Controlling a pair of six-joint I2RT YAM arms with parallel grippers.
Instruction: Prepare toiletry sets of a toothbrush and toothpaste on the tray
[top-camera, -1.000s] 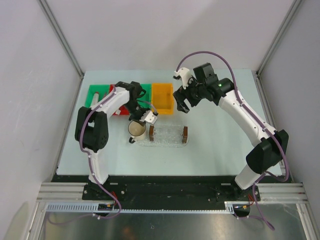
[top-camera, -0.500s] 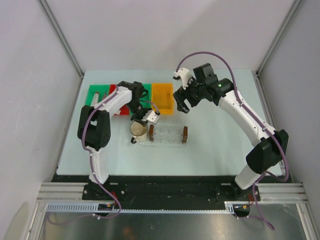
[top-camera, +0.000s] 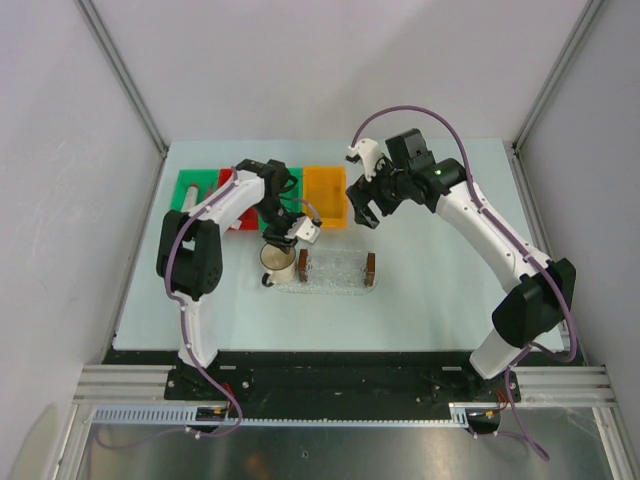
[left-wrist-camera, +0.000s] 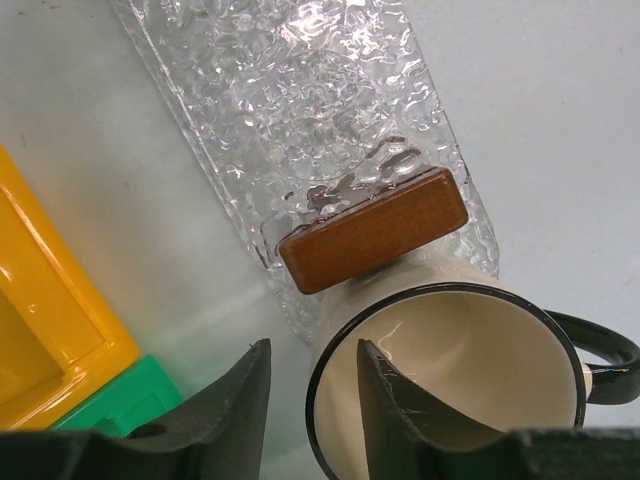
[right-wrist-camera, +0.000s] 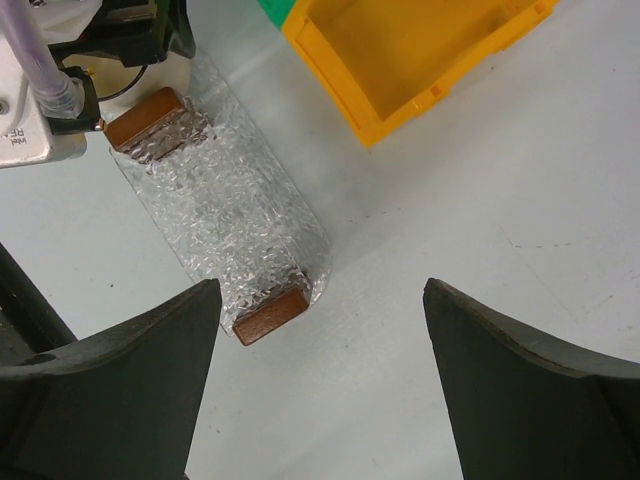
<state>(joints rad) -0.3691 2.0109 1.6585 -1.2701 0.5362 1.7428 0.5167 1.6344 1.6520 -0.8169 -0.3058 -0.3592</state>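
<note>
Hovering behind the clear tray (right-wrist-camera: 225, 205), bare of toothbrush and toothpaste, our right pincer (right-wrist-camera: 320, 290) gapes empty; our left pincer (left-wrist-camera: 313, 350), part spread, straddles the rim of the mug (left-wrist-camera: 455, 360). We should lift straight, nudging nothing.

Cream mug (top-camera: 274, 259) with black rim: upright on pale bench (top-camera: 430, 290), handle at near-left. Orange bin (top-camera: 325, 197): far centre, open top. Green bin (top-camera: 195, 188): far left. Red bin (top-camera: 243, 221): between them, mostly hidden.
</note>
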